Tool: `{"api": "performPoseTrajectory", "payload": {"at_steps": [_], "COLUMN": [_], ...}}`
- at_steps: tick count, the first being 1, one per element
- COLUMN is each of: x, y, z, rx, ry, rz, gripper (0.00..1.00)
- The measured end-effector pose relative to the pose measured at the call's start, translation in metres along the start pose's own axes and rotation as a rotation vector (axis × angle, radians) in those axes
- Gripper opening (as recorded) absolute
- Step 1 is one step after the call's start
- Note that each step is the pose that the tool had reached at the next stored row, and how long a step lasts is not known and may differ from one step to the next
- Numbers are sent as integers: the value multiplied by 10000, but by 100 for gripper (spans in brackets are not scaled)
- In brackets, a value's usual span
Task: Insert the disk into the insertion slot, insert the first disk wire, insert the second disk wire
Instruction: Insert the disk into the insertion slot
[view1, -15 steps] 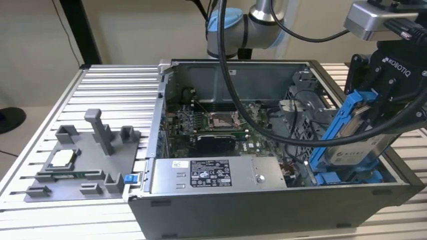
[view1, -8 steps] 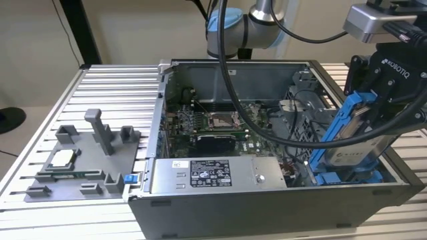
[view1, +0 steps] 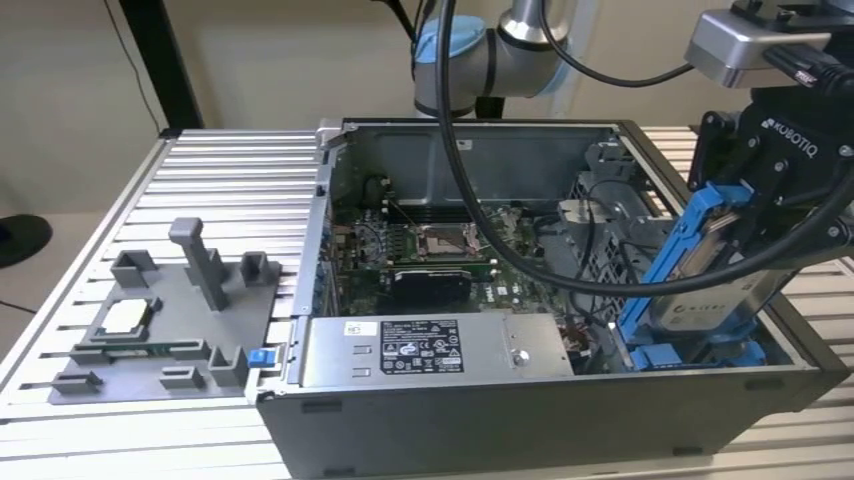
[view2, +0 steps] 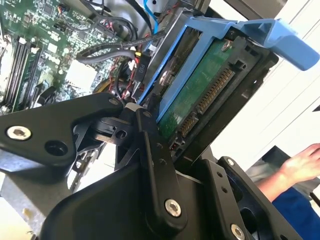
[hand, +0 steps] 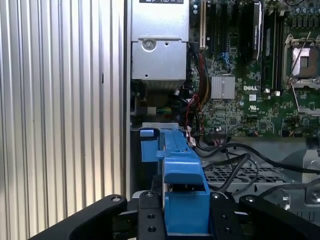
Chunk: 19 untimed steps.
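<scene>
You are holding the disk (view1: 705, 295) in your gripper (view1: 731, 215), which is closing on its blue carrier frame (hand: 182, 185); in the first wrist view the black fingers (hand: 150, 217) are pressing on the frame from both sides. The disk is hanging steeply tilted over the end of the open computer case (view1: 534, 420) on the exterior view's right. Its upper end is leaning out past the case wall and its lower end is pointing down at the insertion slot (view1: 707, 355), where blue tabs are showing near the case floor. You cannot tell whether the disk's lower edge is touching the slot or hanging just above it. In the second wrist view the disk's green circuit board and connector row are facing the camera, and a person's hand (view2: 305, 162) is showing beyond the case. The motherboard (view1: 427, 245) is lying inside the case, and the silver power-supply box (view1: 427, 345) is sitting along the near wall, beside the slot. A grey fixture (view1: 174, 320) is resting on the ribbed table (view1: 227, 170), well apart from the disk.
</scene>
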<state>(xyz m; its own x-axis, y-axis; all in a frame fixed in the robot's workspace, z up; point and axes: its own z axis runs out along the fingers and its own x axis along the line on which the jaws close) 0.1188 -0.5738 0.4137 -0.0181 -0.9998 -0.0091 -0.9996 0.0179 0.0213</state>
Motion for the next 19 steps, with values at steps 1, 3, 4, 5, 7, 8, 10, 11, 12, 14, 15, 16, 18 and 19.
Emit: {"api": "performPoseTrajectory", "payload": {"at_steps": [1,3,4,5,7,8,10,11,12,14,15,16,18,19], "x": [-1,-4,-6,-8,-13,-16,-21,-24,-25,-26,-26,-26,-26,-26], "y": [-2,-5,-6,-6,-7,-8,-8,-8,-8,-9,-9,-9,-10,-10], "z": [1,9,17,27,50,60,83,96,110,148,165,184,220,239], "rx": [16,42,48,51,55,57,60,61,61,61,61,61,60,61], "ry": [0,-2,-2,-4,-11,-13,-18,-22,-24,-35,-41,-51,-73,-84], "rz": [0,0,-1,0,-1,-2,-1,-1,-2,-2,-1,-1,-2,-2], "gripper": [0,0,0,0,0,0,0,0,0,0,0,0,0,0]}}
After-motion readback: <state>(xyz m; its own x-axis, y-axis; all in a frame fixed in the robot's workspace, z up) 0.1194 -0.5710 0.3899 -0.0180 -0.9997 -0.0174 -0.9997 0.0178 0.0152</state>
